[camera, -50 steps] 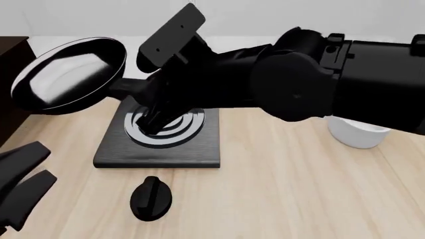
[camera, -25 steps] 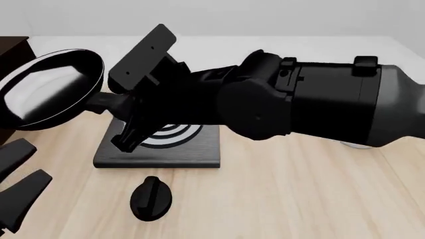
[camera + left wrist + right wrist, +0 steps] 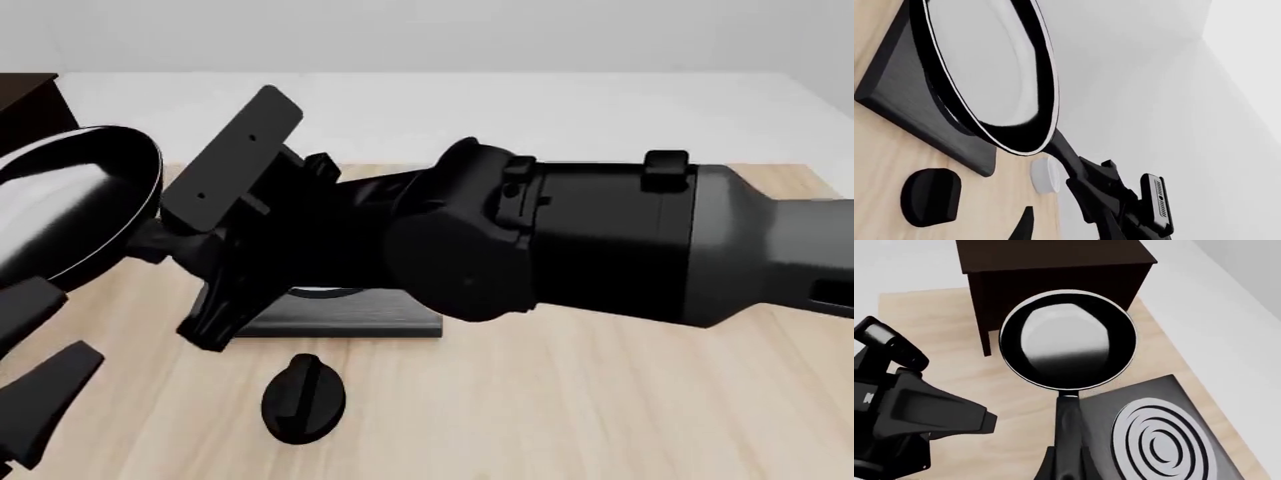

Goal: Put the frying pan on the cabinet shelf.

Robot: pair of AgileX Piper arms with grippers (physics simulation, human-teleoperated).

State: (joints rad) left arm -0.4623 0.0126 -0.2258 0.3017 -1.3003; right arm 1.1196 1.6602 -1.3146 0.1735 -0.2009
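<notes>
The frying pan (image 3: 60, 215) is in the air at the far left, tilted, just in front of the dark brown cabinet (image 3: 27, 95). My right gripper (image 3: 171, 247) is shut on its handle. In the right wrist view the pan (image 3: 1067, 340) hangs before the cabinet's front and below its top board (image 3: 1054, 257), with the handle (image 3: 1067, 425) running back into the gripper. The left wrist view shows the pan (image 3: 987, 65) from the side. My left gripper (image 3: 34, 355) is open and empty at the lower left, below the pan.
The black stove plate (image 3: 340, 318) with silver rings lies mid-table, mostly hidden by my right arm. A black knob (image 3: 303, 398) lies in front of it. A white pot (image 3: 1044, 175) shows only in the left wrist view. My left arm (image 3: 907, 410) is close beside the pan.
My right arm has swung left, carrying the pan off the stove plate area toward the cabinet. The arm now hides the white pot in the front view. The left gripper has barely moved.
</notes>
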